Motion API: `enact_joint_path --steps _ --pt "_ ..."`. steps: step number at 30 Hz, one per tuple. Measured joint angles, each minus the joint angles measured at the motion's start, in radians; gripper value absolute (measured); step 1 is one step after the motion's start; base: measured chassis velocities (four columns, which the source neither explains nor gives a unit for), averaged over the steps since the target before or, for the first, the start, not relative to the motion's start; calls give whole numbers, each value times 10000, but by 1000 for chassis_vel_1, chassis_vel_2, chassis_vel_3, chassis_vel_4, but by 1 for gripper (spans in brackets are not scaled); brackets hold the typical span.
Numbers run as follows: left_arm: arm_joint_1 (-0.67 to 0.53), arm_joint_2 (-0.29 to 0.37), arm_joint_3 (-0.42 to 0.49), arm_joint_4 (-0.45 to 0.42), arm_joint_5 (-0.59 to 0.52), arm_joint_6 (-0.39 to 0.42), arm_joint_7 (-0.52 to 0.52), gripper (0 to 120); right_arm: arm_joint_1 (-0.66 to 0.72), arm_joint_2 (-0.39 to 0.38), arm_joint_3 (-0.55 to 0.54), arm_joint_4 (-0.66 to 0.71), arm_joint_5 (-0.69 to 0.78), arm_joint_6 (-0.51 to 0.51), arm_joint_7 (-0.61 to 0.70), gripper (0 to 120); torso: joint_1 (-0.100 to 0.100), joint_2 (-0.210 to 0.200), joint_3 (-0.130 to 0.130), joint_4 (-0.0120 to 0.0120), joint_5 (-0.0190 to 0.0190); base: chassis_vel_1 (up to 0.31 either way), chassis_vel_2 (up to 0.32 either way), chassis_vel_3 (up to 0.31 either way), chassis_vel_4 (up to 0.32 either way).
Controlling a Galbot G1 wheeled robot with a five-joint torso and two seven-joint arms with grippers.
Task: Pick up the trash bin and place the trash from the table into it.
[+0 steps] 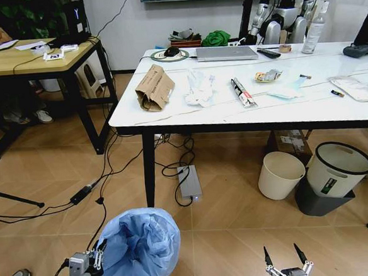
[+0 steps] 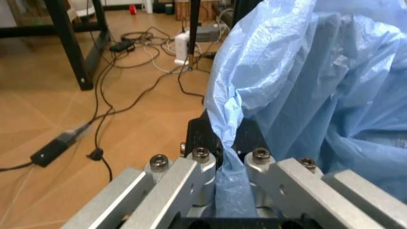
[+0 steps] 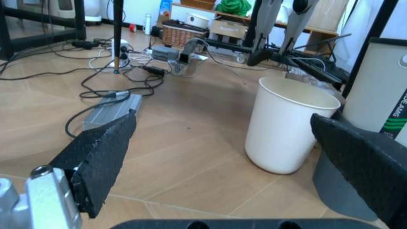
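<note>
The trash bin (image 1: 141, 251), lined with a crinkled light-blue bag (image 2: 318, 86), is held off the floor at my lower left. My left gripper (image 1: 95, 261) is shut on its bagged rim, and in the left wrist view its fingers (image 2: 202, 164) pinch the blue plastic. Low at the right, my right gripper (image 1: 286, 257) hangs open and empty, its black pads (image 3: 102, 157) spread wide. On the marble table (image 1: 233, 112) lies trash: a brown paper bag (image 1: 155, 87), white tissues (image 1: 199, 89), a long wrapper (image 1: 242, 91), a snack wrapper (image 1: 268, 76), a face mask (image 1: 286, 93) and a clear plastic bag (image 1: 357, 87).
A laptop (image 1: 225, 53), remote (image 1: 268, 53) and bottle (image 1: 313, 31) sit at the table's far side. Under its right end stand a cream bin (image 1: 280, 174) and a white bin with black rim (image 1: 336, 168). A power brick (image 1: 188, 182) and cables lie on the floor. A wooden desk (image 1: 33, 57) is at the left.
</note>
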Motion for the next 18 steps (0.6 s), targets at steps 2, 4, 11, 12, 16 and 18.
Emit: enact_joint_path --steps 2,4,11,12,16,18 --pt "-1 -12 -9 28 6 77 44 0 1 0 -5 -6 0 0 0 100 0 0 0 0 0 0 0 0 0" --pt "-4 -31 -28 72 51 160 119 0 1 0 -7 -15 -1 0 0 100 0 0 0 0 -1 0 0 0 0" --pt "-91 -97 -53 273 259 130 143 0 0 0 -3 -51 0 6 0 100 69 182 110 0 -1 0 0 0 0" --pt "-96 -99 -54 284 245 131 141 0 0 0 -6 -53 0 5 0 100 87 231 142 0 0 0 0 0 0" --pt "-97 -110 -57 293 176 159 142 0 3 0 -18 -62 0 6 0 100 132 367 234 0 0 0 0 0 0" --pt "-97 -122 -57 293 136 180 143 0 7 0 -22 -62 -3 3 -1 100 169 479 308 0 0 0 0 0 0"
